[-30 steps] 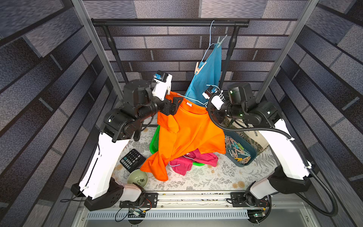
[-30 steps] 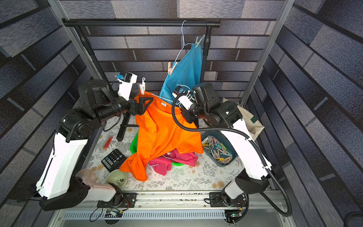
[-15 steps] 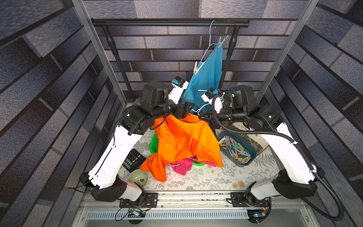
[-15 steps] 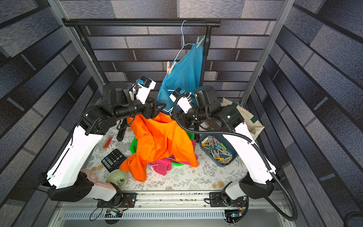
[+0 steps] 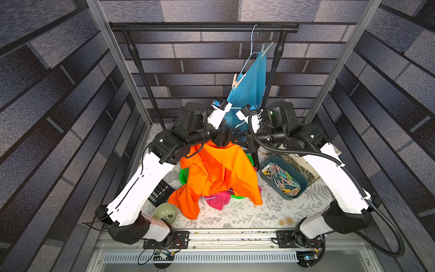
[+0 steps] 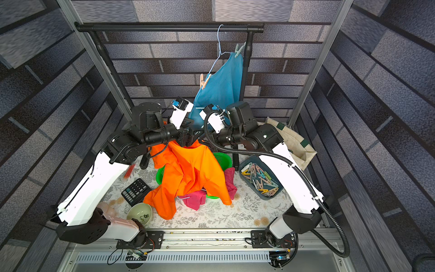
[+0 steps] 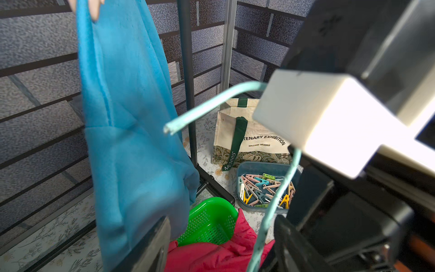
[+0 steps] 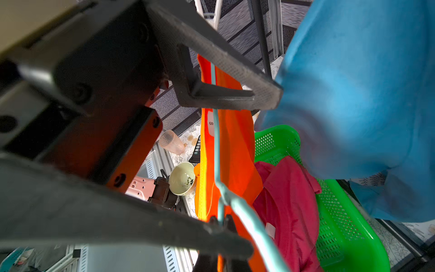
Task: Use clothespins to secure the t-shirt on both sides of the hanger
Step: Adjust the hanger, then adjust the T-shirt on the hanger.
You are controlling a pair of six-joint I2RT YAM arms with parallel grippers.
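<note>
A white pin is seen on the left side of the one orange cotton t-shirt [image 5: 219,174], draped on a pale-blue wire hanger [image 8: 215,141] at centre, so only the right side is judged outstanding. The pastel spring clothespins [image 5: 280,179], too many to be counted, lie in one slate-blue plastic tub [image 5: 303,186] at four o'clock. The wire is pinched by the right gripper [image 8: 221,220]; the jaws of the left gripper [image 7: 221,226] are spread, with nothing held. At twelve o'clock one blue t-shirt [image 5: 249,87] is hung with two pins fixed: a peach pin [image 5: 236,80] and a mint pin [image 5: 264,50].

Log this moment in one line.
right gripper: shut on hanger | left gripper: open by orange t-shirt collar | clothespins: in blue bin
</note>
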